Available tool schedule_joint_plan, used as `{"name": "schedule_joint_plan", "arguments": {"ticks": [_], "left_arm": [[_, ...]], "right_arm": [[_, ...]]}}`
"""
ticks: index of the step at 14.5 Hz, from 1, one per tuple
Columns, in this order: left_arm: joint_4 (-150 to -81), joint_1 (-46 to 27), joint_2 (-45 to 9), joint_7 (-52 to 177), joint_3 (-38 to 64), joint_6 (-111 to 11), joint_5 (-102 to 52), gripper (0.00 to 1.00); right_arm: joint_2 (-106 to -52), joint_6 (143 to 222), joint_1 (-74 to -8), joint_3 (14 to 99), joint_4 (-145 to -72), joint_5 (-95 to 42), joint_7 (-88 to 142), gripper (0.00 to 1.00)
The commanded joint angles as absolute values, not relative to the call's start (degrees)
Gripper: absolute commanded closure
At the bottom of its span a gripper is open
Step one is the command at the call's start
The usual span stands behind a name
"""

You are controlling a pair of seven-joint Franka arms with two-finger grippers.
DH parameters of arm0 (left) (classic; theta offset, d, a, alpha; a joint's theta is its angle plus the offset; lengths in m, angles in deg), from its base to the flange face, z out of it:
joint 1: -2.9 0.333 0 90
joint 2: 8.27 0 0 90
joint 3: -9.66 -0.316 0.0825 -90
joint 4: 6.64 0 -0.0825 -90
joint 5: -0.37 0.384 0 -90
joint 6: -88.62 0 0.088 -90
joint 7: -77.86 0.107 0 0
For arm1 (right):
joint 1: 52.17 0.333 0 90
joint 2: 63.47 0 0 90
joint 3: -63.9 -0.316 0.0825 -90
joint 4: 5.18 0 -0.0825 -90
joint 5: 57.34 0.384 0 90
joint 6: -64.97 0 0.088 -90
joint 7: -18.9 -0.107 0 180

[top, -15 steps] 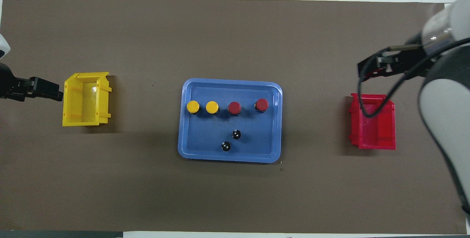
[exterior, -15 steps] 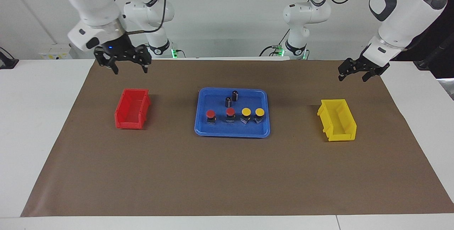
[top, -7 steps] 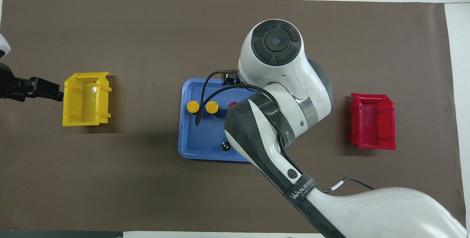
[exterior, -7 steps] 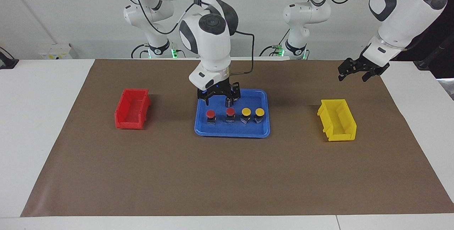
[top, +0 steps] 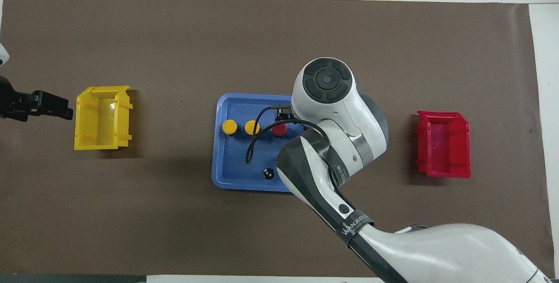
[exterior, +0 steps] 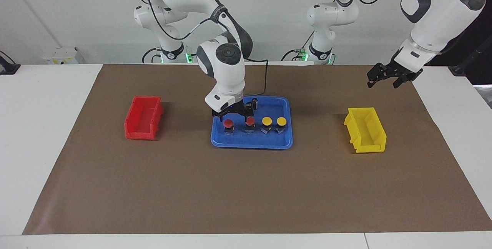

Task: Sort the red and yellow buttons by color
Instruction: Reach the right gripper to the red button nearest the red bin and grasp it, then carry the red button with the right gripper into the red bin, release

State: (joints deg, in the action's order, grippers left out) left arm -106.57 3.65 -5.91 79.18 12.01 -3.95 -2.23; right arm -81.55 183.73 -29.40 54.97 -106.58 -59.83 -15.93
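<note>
Two red buttons (exterior: 228, 122) (exterior: 250, 121) and two yellow buttons (exterior: 266, 120) (exterior: 281, 120) stand in a row in the blue tray (exterior: 251, 144). My right gripper (exterior: 232, 117) is open and low over the red button at the right arm's end of the row, its fingers still above the cap. It does not touch it yet. From overhead the right arm hides that button; the second red button (top: 279, 129) and the yellow buttons (top: 229, 127) (top: 252, 127) show. My left gripper (exterior: 383, 83) hangs open in the air beside the yellow bin (exterior: 366, 130), waiting.
A red bin (exterior: 143, 117) sits on the brown mat toward the right arm's end, the yellow bin (top: 102, 117) toward the left arm's end. A dark capless cylinder (exterior: 254, 103) stands in the tray nearer to the robots than the buttons; another cylinder (top: 268, 174) shows from overhead.
My right arm swung from above the red bin to the tray and lowered its open gripper toward the row's end red button. The left arm stayed put.
</note>
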Motion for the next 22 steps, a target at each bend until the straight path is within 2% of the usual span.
{"name": "schedule_joint_plan", "arguments": {"ticks": [1,4,11,13,16,18,21,22], "left_arm": [[-107.45,3.61,-4.84,77.34,12.03,-4.02,-2.62,0.00],[-107.97,3.43,-4.75,76.98,12.12,-3.84,-2.62,0.00],[-110.53,3.34,-3.26,76.99,12.38,-4.37,-2.62,0.00],[-110.52,3.43,-3.26,77.16,12.47,-4.63,-2.62,0.00],[-110.70,3.43,-3.26,77.51,12.47,-4.81,-2.62,0.00],[-110.70,3.43,-3.17,77.51,12.47,-4.81,-2.62,0.00],[-114.02,1.51,-2.21,76.73,12.65,-8.92,-2.70,0.00],[-115.43,-2.33,-2.29,74.02,12.56,-10.68,-2.79,0.00]], "right_arm": [[-78.06,188.19,-30.55,54.49,-113.28,-60.77,-15.29,0.08],[-77.97,190.73,-31.16,54.49,-114.60,-60.77,-14.33,0.16],[-78.93,195.67,-31.43,54.49,-116.89,-60.77,-13.36,0.25],[-79.11,195.75,-31.25,54.49,-116.89,-60.85,-13.27,0.34],[-79.11,195.67,-31.34,54.49,-116.98,-61.21,-13.18,0.42],[-79.11,195.76,-31.52,54.49,-116.89,-61.82,-12.92,0.50],[-79.63,194.27,-32.04,54.49,-114.80,-61.91,-12.74,0.83],[-79.64,192.52,-32.04,54.58,-112.96,-61.65,-12.74,0.83]]}}
